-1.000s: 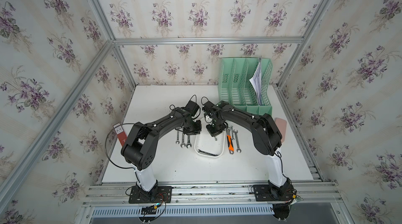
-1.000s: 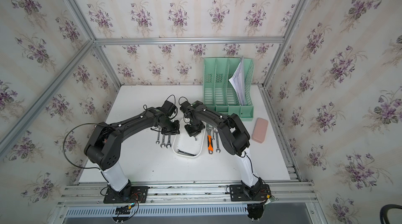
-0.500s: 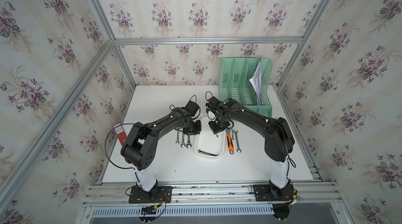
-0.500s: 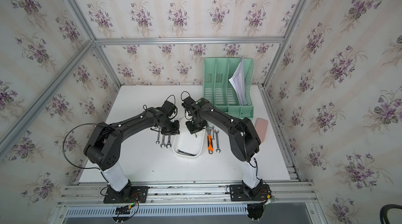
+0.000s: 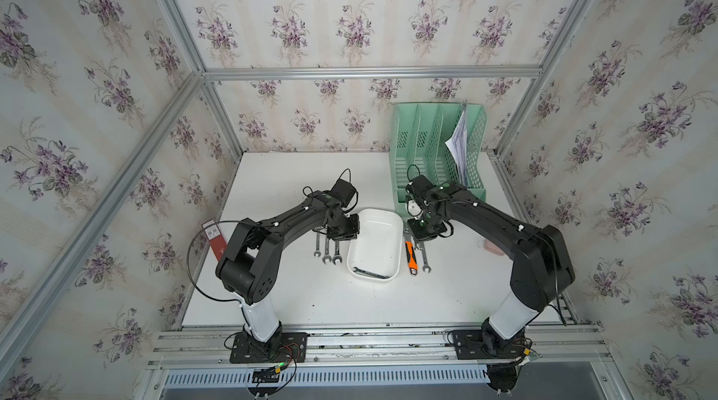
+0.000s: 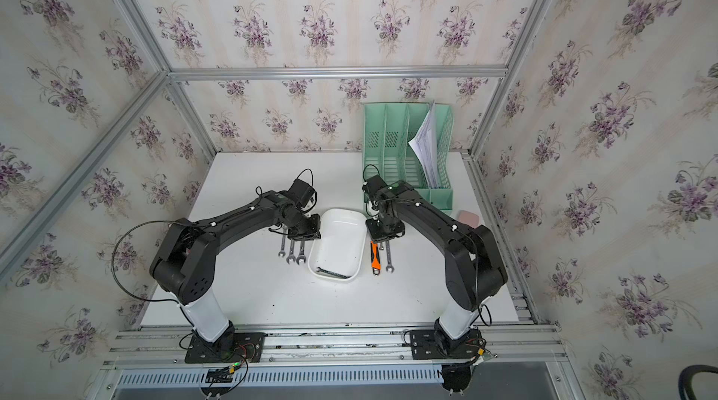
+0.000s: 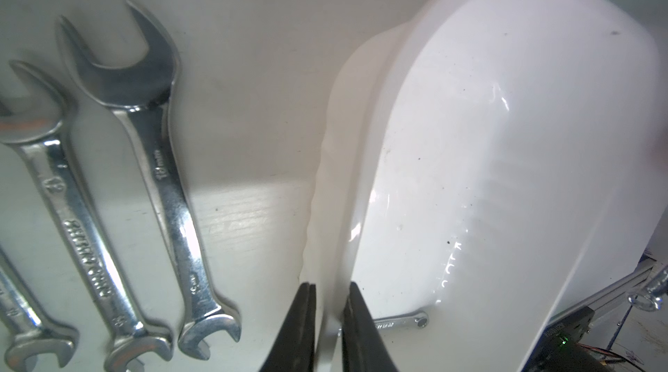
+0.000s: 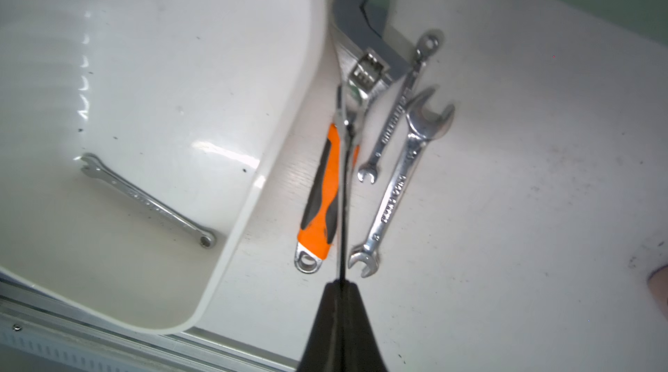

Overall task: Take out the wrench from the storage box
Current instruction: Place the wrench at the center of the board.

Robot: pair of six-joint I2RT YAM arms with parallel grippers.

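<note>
One small wrench (image 5: 371,273) lies flat across the near end of the storage box (image 5: 376,210), as both top views show. The left gripper (image 5: 342,236) sits at the box's left wall. The right gripper (image 5: 424,234) hangs outside the right wall, over a cluster of tools. My read on the risk is that a release from up there lands on that cluster and scatters it. Around the box are three open-end wrenches (image 5: 327,252) in a row to its left and a mint-green file rack (image 5: 439,153) behind the right arm. A pink case (image 5: 492,248) is half hidden by that arm. None of them blocks the box.

Left wrist view: the fingers (image 7: 302,326) straddle the box rim (image 7: 325,207), one outside and one inside, not clamped on the wall. If they close and lift or drag, the box tips and the small wrench (image 7: 401,325) slides. The open-end wrenches lie just beside the outer finger.

Right wrist view: the right gripper (image 8: 339,283) is closed on what reads as a slim wrench (image 8: 342,128), seen edge-on and jutting past the tips. With so thin a hold it may pivot or slip. Beneath lie an orange-handled adjustable wrench (image 8: 325,185), a little combination wrench (image 8: 394,110) and a larger double-ended wrench (image 8: 397,185). They lie close together with little bare table between them. The small wrench (image 8: 144,200) rests near the box's near wall, which could crowd the fingers on a pick.
</note>
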